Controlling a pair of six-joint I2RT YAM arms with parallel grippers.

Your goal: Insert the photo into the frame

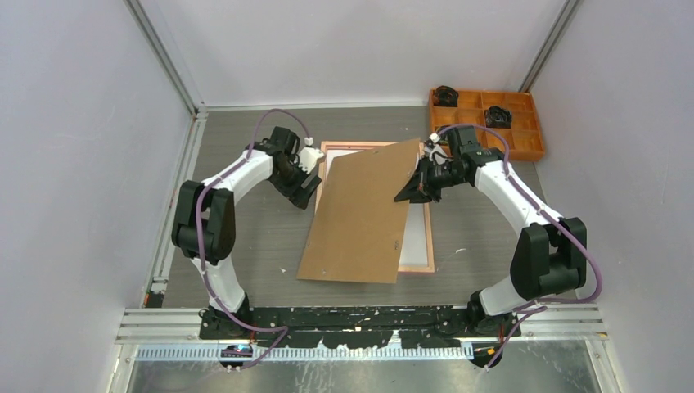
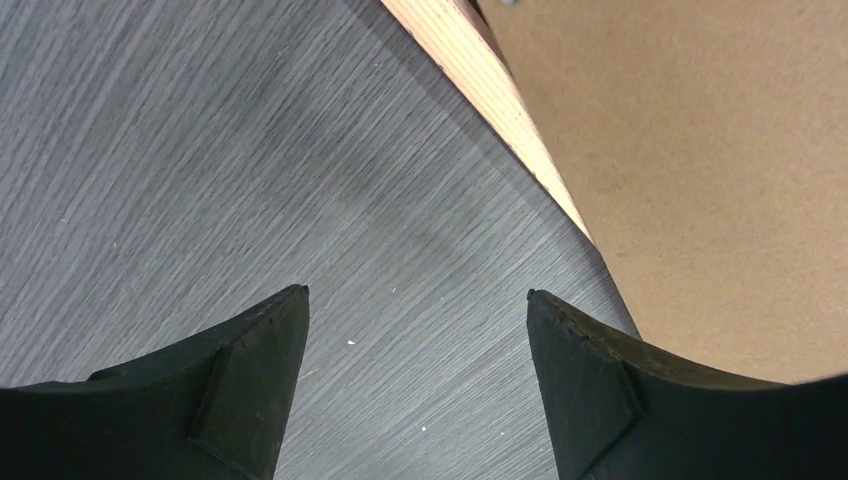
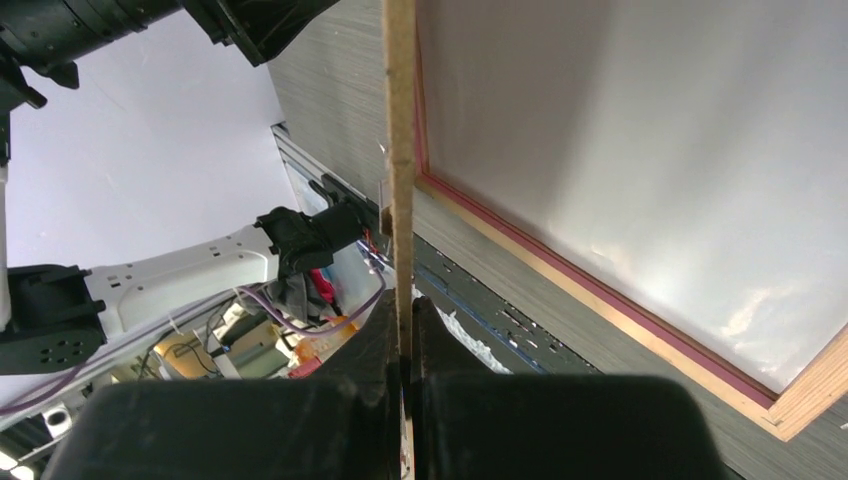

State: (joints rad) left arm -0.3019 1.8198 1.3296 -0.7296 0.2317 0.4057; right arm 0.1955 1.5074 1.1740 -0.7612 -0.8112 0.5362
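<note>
The frame (image 1: pixel 431 237) lies back up in the middle of the table, its tan wood rim showing. A pale glossy sheet (image 3: pixel 650 150) fills its opening; no seascape print shows in any view. My right gripper (image 1: pixel 416 190) is shut on the right edge of the plain brown backing board (image 1: pixel 360 217) and holds it tilted over the frame's left part. In the right wrist view the board (image 3: pixel 400 150) is edge-on between the shut fingers (image 3: pixel 404 315), with the frame's rim (image 3: pixel 600 290) below. My left gripper (image 1: pixel 309 190) is open and empty beside the frame's left edge (image 2: pixel 490 90).
An orange compartment tray (image 1: pixel 487 123) with dark parts stands at the back right, close behind the right arm. White walls enclose the table on three sides. The left wrist view shows bare grey table (image 2: pixel 250 180) under the open fingers.
</note>
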